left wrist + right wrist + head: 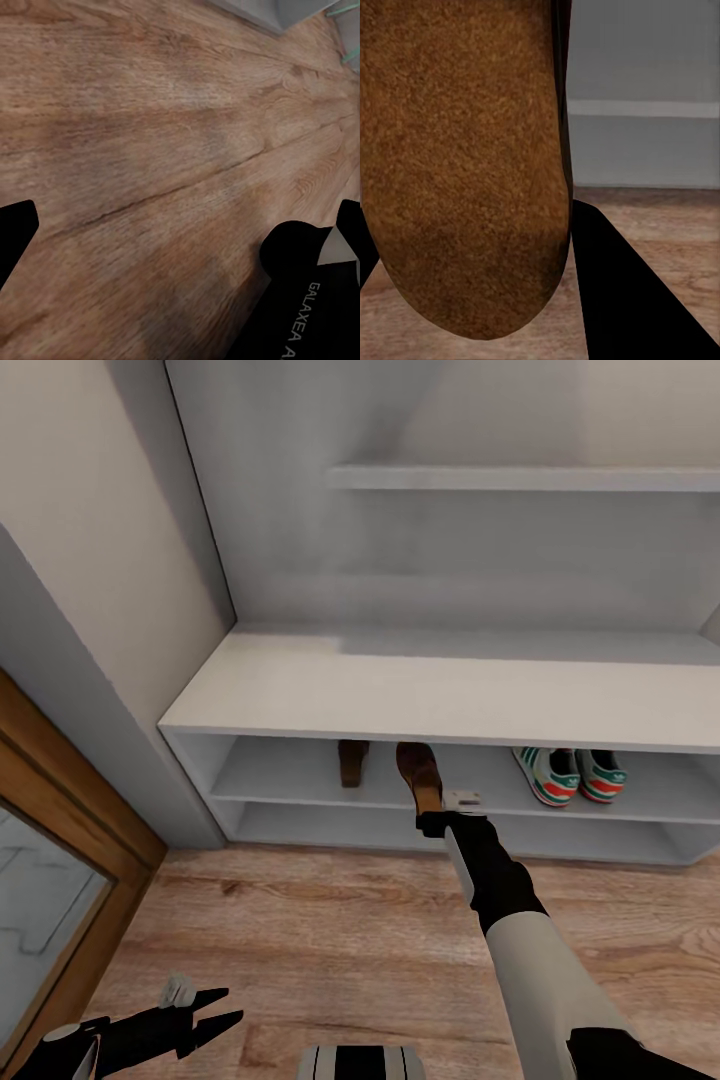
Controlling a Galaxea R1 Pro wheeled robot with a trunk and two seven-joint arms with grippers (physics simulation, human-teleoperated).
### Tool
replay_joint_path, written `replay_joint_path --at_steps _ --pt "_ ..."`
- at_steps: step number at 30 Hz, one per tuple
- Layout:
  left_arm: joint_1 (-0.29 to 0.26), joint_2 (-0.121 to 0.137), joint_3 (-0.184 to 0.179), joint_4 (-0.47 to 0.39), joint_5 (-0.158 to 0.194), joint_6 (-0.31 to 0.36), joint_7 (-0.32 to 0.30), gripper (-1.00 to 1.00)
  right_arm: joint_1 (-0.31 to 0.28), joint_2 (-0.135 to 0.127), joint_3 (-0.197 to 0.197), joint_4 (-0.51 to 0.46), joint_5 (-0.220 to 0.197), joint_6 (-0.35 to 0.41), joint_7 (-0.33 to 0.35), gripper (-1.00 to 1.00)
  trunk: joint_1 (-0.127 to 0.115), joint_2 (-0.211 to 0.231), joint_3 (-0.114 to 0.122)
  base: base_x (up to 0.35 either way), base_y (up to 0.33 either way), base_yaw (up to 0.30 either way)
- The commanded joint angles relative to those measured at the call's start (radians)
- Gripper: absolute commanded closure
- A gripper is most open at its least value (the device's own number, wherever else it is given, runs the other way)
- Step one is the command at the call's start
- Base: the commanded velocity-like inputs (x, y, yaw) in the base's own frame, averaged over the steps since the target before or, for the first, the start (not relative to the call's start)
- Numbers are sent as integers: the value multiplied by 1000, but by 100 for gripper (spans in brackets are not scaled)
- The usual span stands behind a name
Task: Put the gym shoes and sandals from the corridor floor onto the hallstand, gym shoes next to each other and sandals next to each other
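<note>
The held sandal (419,772) is brown, pinched at its heel end by the right end effector (432,812), and it pokes toe-first into the upper of the two low open shelves of the hallstand (420,695), just under the front edge of the bench top. Whether its sole rests on the shelf board cannot be told. In the right wrist view the sandal's (465,161) rough tan sole sits against one dark finger (622,289), with the grey shelf front and floor behind it.

A second sandal (351,761) stands on the same shelf, just beside the held one toward the shelf's left end, set apart from it by a small gap; its top is hidden under the bench edge. That makes two sandals.

Two gym shoes (571,774) lie side by side, touching or nearly so, on the same shelf toward its right end, well apart from the sandals. Both are cream-white with green stripes and red-orange accents; any brand mark on them is too small to read.

The left end effector (225,1008) hangs low over the corridor floor (330,930) near the lower left of the head view, its fingers spread apart and holding nothing. In the left wrist view the wood-grain planks (150,150) pass beneath it, and white lettering on a black arm part (304,300) reads "GALAXEA" before it is cut off.
</note>
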Motion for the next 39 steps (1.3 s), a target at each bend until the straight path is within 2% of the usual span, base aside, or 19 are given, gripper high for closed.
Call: replay_joint_path --at_steps 1,12,39 --pt "-1 -1 8 -1 -10 0 -5 -100 0 1 -3 -1 6 5 2 100 0 0 -1 15 0 0" --pt "-1 -1 9 0 -10 0 -6 -100 0 1 -3 -1 7 5 2 100 0 0 -1 160 106 0" --pt "-1 -1 9 0 -10 0 -6 -100 0 1 -3 -1 8 7 2 100 0 0 -1 80 60 0"
